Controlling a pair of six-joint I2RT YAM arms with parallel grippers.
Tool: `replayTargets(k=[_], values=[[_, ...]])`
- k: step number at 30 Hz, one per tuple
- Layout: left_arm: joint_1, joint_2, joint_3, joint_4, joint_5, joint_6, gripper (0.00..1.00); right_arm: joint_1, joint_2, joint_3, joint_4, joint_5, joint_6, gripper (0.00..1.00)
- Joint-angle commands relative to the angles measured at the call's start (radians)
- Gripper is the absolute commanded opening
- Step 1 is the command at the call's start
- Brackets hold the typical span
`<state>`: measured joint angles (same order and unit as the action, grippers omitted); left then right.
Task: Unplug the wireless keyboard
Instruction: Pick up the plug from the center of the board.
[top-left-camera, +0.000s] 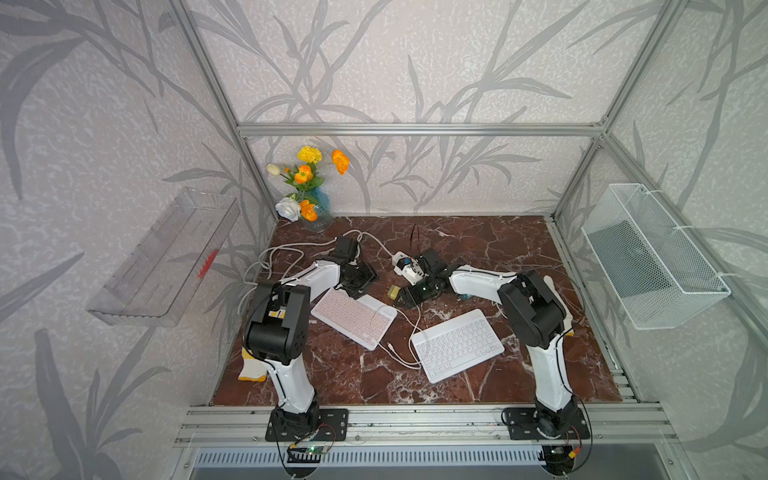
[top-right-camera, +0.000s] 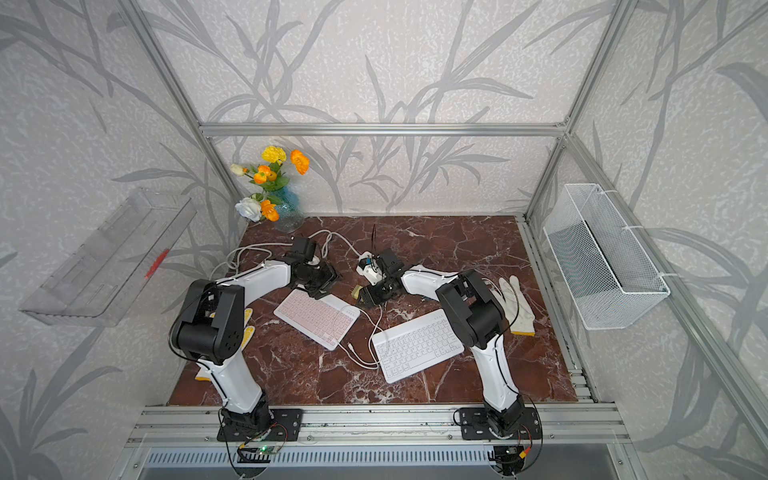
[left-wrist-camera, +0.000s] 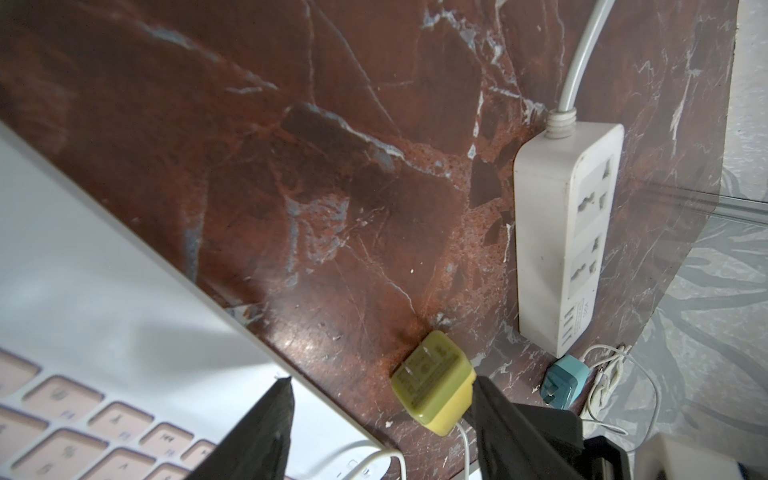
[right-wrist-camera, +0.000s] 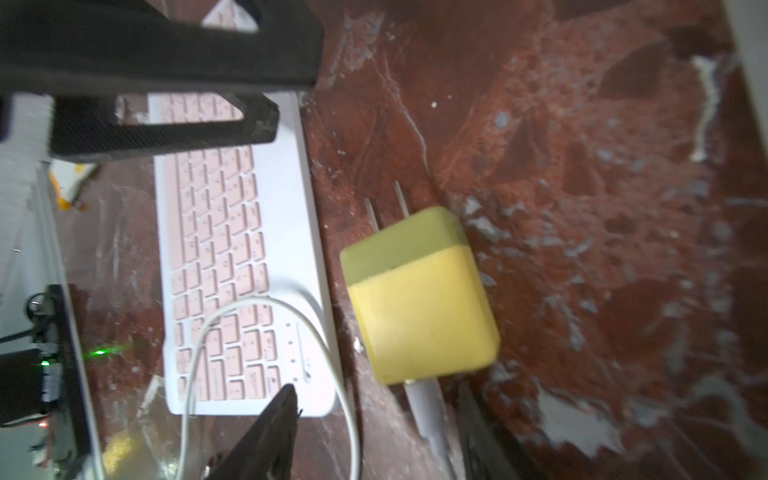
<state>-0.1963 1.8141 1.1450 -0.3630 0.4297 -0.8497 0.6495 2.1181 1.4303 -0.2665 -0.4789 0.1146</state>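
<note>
Two tools are seen near the middle of the desk (top-left-camera: 498, 257). The right tool (right-wrist-camera: 376, 388) is set partly open and nothing is gripped by it. The plug end of a white cable (right-wrist-camera: 424, 405) is seen passing between its jaws, and whether one jaw touches it cannot be told. Ahead of it a yellow charger (right-wrist-camera: 419, 299) is laid on its side, prongs bare, out of any socket. The left tool (left-wrist-camera: 384, 384) is likewise spread and empty, poised at the charger's 9 o'clock in a top view, above the far edge of the pink keyboard (top-left-camera: 353, 318). This keyboard, judged to be the one meant, is placed at 9 o'clock of the desk's middle, with the cable looped over its keys. Whether the cable's other end is seated in its port cannot be made out. A power strip (left-wrist-camera: 544, 232) is found at the charger's 12 o'clock, a blue charger (left-wrist-camera: 565, 380) beside it, and a white keyboard (top-left-camera: 457, 345) at the desk's 4 o'clock.

The keyboard is likely to be light and dragged easily over the polished desk, so it should be pinned flat. The cable is soft and thin. The stiff plug shell, not the cord, should be pinched and drawn straight out, since the small connector may be bent.
</note>
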Motion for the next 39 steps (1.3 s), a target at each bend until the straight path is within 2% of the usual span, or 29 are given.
replayTargets(k=[1, 7, 9, 14, 21, 26, 39], values=[[-0.003, -0.015, -0.002, 0.005, 0.014, -0.002, 0.68, -0.008, -0.067, 0.033, -0.113, 0.111, -0.128, 0.56], [-0.006, -0.004, -0.005, 0.017, 0.023, -0.006, 0.68, 0.015, -0.053, 0.064, -0.17, 0.135, -0.254, 0.45], [-0.007, -0.002, -0.004, 0.016, 0.023, -0.006, 0.68, 0.035, -0.032, 0.084, -0.189, 0.15, -0.3, 0.36], [-0.006, 0.001, -0.003, 0.016, 0.026, -0.004, 0.68, 0.059, 0.01, 0.113, -0.181, 0.184, -0.311, 0.32], [-0.006, 0.003, -0.005, 0.018, 0.029, -0.003, 0.68, 0.09, 0.033, 0.122, -0.209, 0.283, -0.354, 0.31], [-0.007, 0.007, -0.011, 0.025, 0.032, -0.005, 0.68, 0.092, 0.027, 0.107, -0.198, 0.31, -0.352, 0.31], [-0.007, -0.002, -0.025, 0.025, 0.032, -0.002, 0.68, 0.089, -0.027, 0.109, -0.19, 0.267, -0.365, 0.35]])
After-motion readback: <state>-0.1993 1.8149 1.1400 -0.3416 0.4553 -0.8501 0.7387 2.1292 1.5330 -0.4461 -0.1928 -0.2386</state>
